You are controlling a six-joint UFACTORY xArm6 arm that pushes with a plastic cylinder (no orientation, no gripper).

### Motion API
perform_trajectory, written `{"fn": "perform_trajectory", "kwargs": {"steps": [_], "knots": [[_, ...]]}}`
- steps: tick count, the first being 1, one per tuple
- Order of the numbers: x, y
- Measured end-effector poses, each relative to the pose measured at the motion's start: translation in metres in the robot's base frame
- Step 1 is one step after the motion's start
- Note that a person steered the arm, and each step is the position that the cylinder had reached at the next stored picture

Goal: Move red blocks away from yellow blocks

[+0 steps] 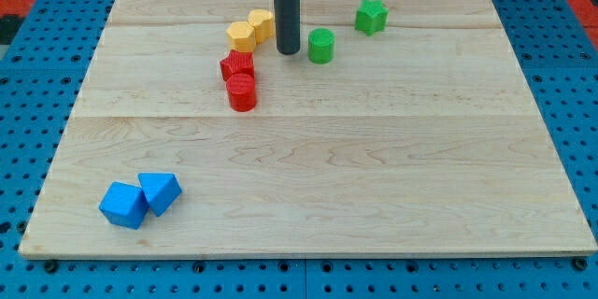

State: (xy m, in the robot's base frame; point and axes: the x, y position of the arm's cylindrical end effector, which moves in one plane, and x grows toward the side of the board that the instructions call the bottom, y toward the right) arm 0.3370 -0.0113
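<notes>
My tip (288, 51) stands on the board near the view's top, just right of the yellow blocks and left of a green cylinder. Two yellow blocks touch each other: a hexagonal one (241, 35) and another (261, 24) up and to its right. A red star-shaped block (236, 64) lies just below the yellow hexagon, almost touching it. A red cylinder (242, 92) sits right below the red star, touching it. My tip touches none of these blocks.
A green cylinder (321, 46) stands just right of my tip. A green star-like block (371, 16) lies further up and right. Two blue blocks (123, 205) (160, 192) touch at the board's lower left. The wooden board (374, 168) rests on a blue pegboard.
</notes>
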Motion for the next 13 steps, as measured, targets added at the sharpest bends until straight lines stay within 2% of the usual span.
{"fn": "perform_trajectory", "kwargs": {"steps": [1,2,3,4,5,8,9,11,13], "knots": [[-0.006,0.051],[-0.051,0.083],[-0.068,0.093],[-0.027,0.093],[-0.008,0.093],[0.015,0.036],[0.015,-0.027],[0.003,-0.06],[-0.036,-0.058]]}}
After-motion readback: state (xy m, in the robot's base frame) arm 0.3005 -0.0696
